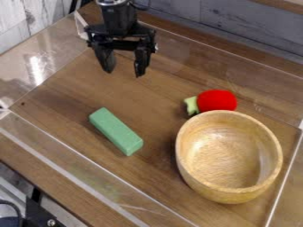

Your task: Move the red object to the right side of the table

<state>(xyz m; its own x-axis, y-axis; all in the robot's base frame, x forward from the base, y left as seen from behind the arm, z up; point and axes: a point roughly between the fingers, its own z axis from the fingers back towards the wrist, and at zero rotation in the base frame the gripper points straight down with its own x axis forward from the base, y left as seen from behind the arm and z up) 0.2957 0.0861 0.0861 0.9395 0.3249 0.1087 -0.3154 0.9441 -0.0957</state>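
This looks like a robot lab or test bench rather than a home. A brown wood-grain table (71,111) is fenced by low clear plastic walls (71,168), like a work pen. A black robot arm (112,13) reaches in from the upper left of the frame. The props are toy-like: a green block (115,130), a wooden bowl (229,155), a small red fruit (215,100).
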